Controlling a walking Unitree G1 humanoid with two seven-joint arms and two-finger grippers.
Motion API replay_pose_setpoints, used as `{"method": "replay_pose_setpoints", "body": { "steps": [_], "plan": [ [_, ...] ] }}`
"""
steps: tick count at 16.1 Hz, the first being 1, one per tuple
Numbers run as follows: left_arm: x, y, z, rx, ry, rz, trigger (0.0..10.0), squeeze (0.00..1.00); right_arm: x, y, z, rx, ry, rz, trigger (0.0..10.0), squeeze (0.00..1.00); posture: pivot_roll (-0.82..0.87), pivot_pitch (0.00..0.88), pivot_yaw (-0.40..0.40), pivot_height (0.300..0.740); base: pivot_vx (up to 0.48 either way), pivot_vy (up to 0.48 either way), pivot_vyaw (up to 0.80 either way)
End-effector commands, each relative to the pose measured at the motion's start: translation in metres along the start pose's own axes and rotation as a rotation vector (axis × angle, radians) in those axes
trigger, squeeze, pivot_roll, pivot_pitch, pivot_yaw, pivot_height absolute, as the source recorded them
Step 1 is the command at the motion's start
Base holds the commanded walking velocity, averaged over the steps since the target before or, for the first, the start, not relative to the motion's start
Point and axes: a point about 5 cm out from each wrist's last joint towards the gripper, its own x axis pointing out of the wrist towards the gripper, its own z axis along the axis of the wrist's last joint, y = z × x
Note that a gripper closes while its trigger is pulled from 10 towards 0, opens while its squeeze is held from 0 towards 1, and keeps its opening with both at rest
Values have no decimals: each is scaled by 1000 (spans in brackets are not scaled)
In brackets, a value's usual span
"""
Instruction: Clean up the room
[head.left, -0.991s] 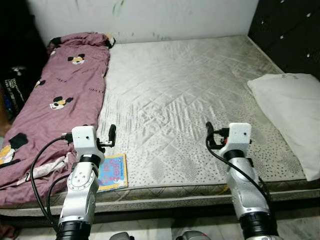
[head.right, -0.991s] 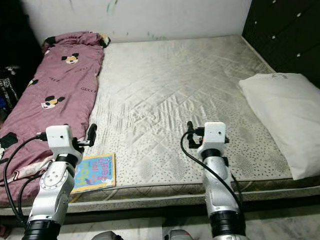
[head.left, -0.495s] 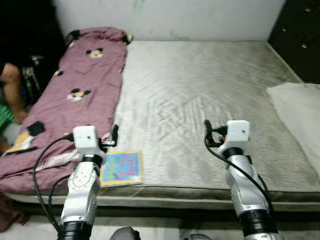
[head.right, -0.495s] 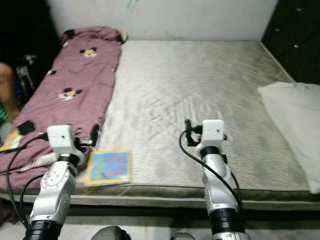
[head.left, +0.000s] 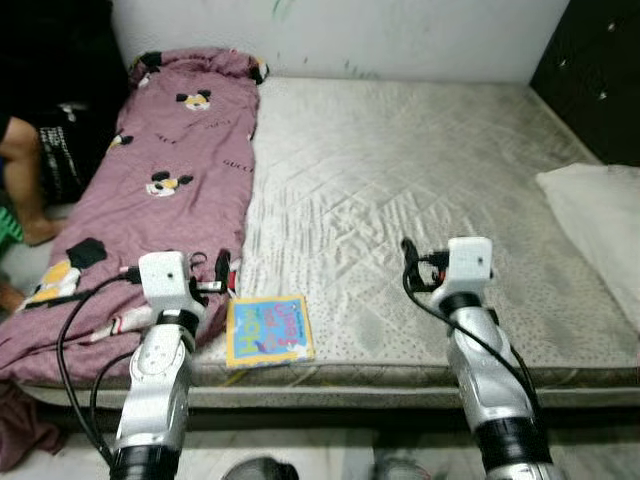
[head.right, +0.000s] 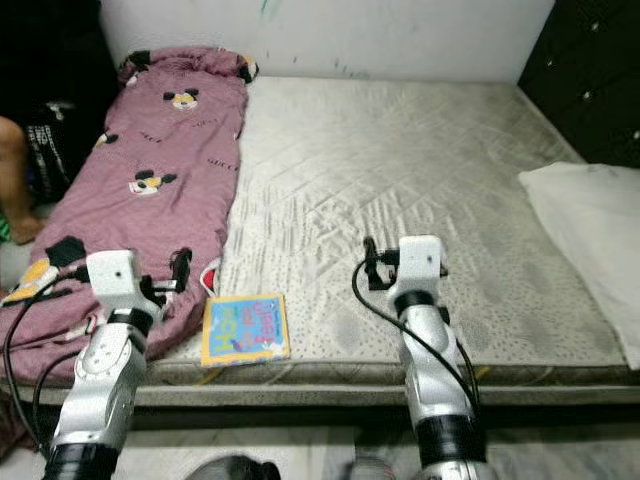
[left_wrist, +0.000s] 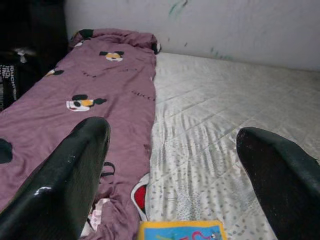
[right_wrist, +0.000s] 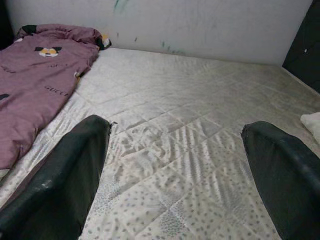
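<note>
A colourful children's book (head.left: 268, 330) lies flat near the front edge of the grey quilted mattress (head.left: 400, 180). A purple blanket with cartoon mouse prints (head.left: 160, 190) runs along the mattress's left side, and its lower end bunches beside the book. My left gripper (head.left: 222, 272) hovers open over the blanket's edge, just left of the book (left_wrist: 180, 231). Over bare mattress at the front middle, my right gripper (head.left: 407, 258) is also open. Both wrist views show the black fingers (left_wrist: 75, 170) (right_wrist: 65, 175) spread wide with nothing between them.
A white pillow (head.left: 600, 225) lies at the bed's right edge. A dark headboard (head.left: 600, 70) stands at the back right. A person's bare leg (head.left: 22, 185) and a dark bag (head.left: 65, 145) are on the floor left of the bed. A white wall runs behind.
The camera has swung left, so the bed sits further right in view and the person's leg has come into view. Both arms keep the same raised pose.
</note>
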Motion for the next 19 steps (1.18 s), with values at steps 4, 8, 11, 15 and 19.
{"method": "replay_pose_setpoints", "body": {
  "steps": [4, 8, 11, 15, 19],
  "plan": [
    [1, -3, 2, -7, -1, -6, 10000, 0, 1, -3, -2, -12, 14, -4, 10000, 0, -89, 0, 18, 740, 0, 359, 0],
    [1, -2, 3, -6, -11, -4, 10000, 0, 2, -3, -2, -15, 15, -2, 10000, 0, -93, 0, 20, 740, 0, 73, 0],
    [1, -4, 6, -24, -33, -25, 10000, 0, 2, -3, -2, -17, 14, -3, 10000, 0, -95, 0, 20, 740, 82, 0, 0],
    [1, -4, 7, -27, -38, -27, 10000, 0, 3, -2, -2, -20, 15, 2, 10000, 0, -94, 0, 19, 740, 296, 0, 0],
    [1, -5, 6, -29, -37, -30, 10000, 0, 3, -2, -2, -25, 15, 8, 10000, 0, -90, 0, 15, 740, 334, 0, 0]
  ]
}}
